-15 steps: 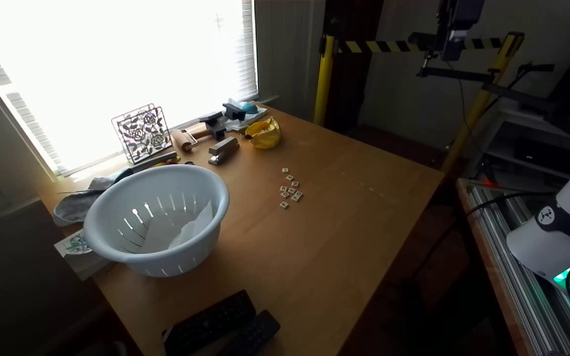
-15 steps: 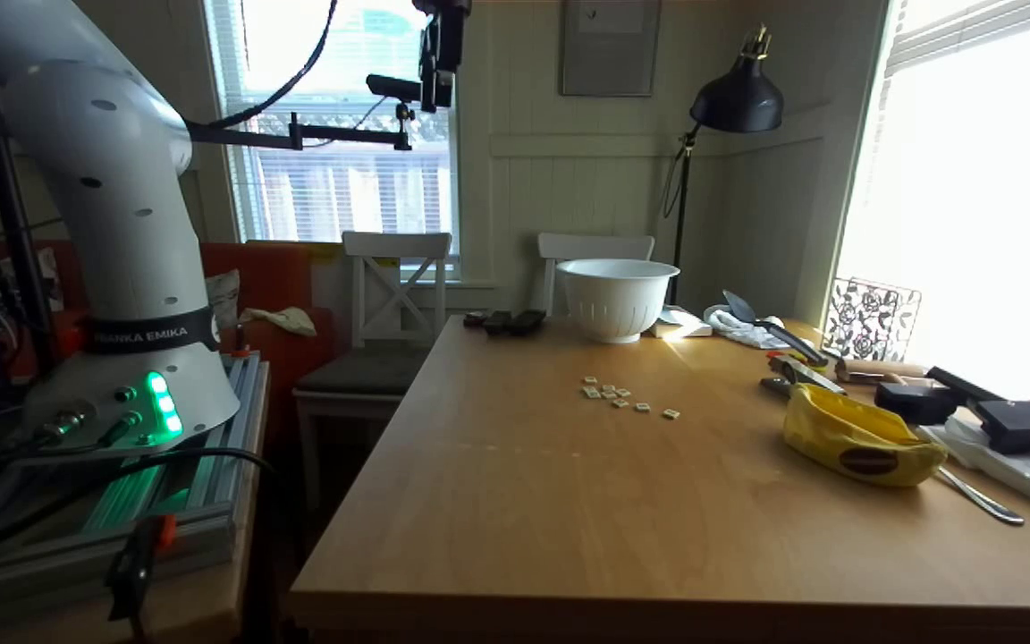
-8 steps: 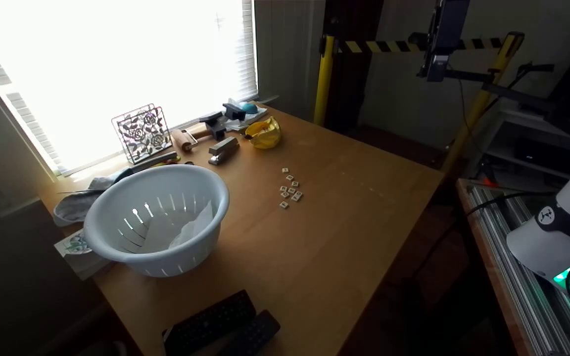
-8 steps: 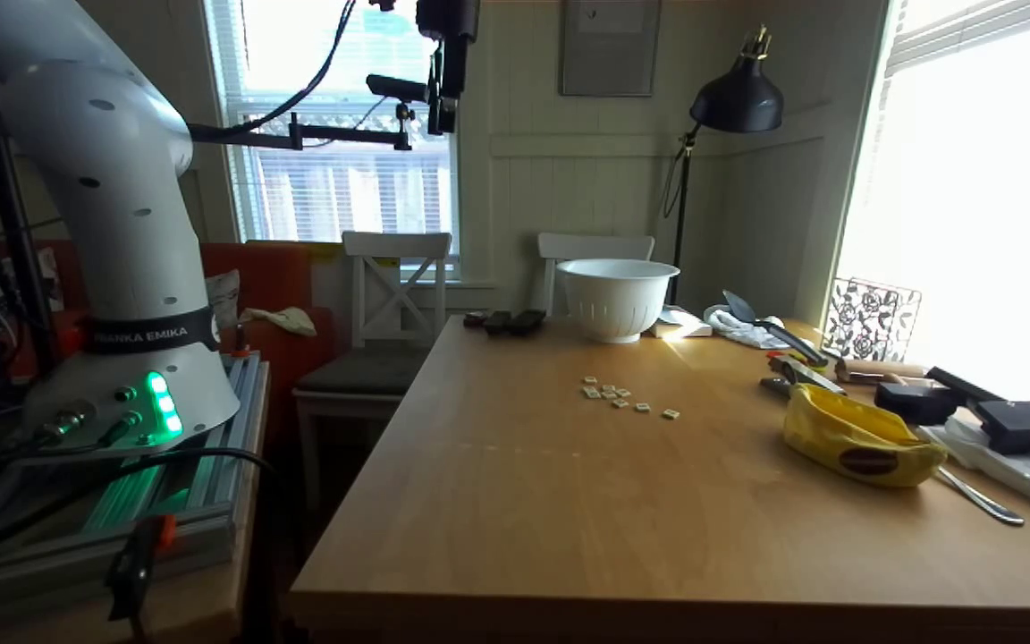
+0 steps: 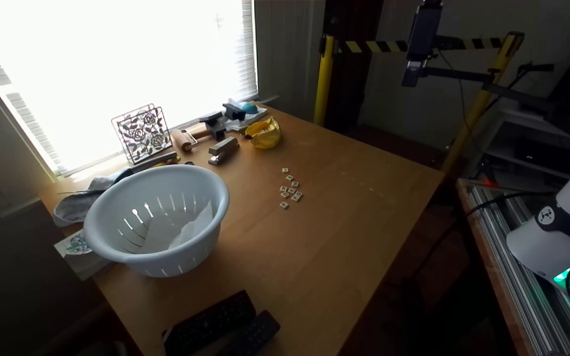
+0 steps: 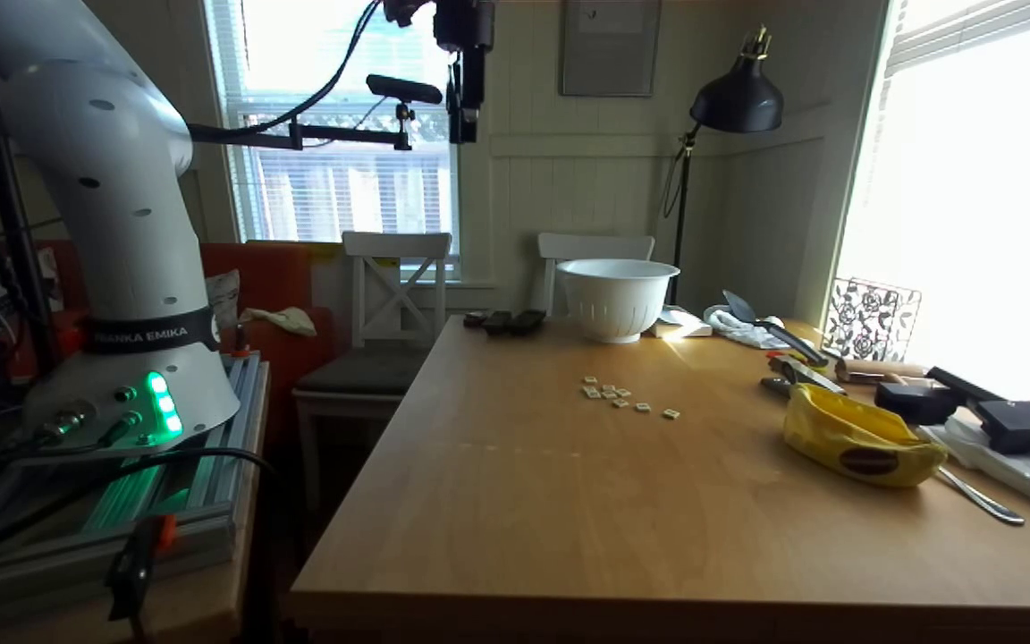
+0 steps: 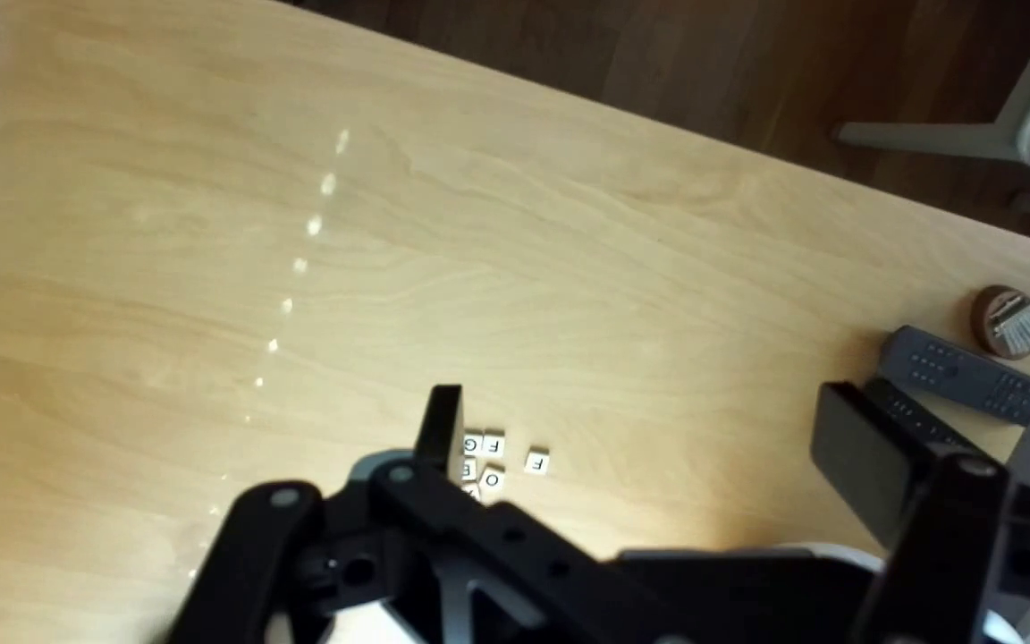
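Above the table (image 7: 569, 268), the spread claw (image 7: 654, 445) points downward.

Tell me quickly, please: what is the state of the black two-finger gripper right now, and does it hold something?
Black two-finger gripper: open, its jaws wide apart, holding nothing.

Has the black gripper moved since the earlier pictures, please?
Yes: in an exterior view, the gripper has moved left and down relative to the yellow-striped black tape.

Robot hand (image 7: 646, 443) aloft, jaws downward (and wide apart).
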### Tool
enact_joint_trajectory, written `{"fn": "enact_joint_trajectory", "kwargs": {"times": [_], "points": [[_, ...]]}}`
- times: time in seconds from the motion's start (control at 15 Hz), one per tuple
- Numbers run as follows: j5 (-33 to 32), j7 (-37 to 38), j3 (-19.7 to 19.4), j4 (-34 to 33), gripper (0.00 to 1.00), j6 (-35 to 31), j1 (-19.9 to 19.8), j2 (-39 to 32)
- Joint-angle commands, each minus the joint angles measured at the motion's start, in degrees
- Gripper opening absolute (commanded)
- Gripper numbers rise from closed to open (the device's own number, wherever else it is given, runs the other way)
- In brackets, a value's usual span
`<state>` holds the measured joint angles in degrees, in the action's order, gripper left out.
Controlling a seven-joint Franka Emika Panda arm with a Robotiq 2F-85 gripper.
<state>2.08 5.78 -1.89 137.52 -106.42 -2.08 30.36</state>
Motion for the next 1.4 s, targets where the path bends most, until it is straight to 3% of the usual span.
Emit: {"fn": "enact_joint_trajectory", "kwargs": {"times": [0.0, 0.73, 0.8, 0.87, 1.33], "points": [[0.64, -0.81, -0.63, -2.08, 1.00, -6.19, -0.61, -7.50], [0.54, -3.27, -1.85, -6.38, 1.00, -22.84, -0.90, -27.74], [-0.53, -2.84, -1.77, -7.32, 1.00, -22.13, -1.03, -29.61], [-0.10, -1.89, -1.49, -4.65, 1.00, -21.64, -0.83, -25.48], [-0.15, -1.99, -1.63, -6.82, 1.00, -22.11, -0.89, -29.49]]}}
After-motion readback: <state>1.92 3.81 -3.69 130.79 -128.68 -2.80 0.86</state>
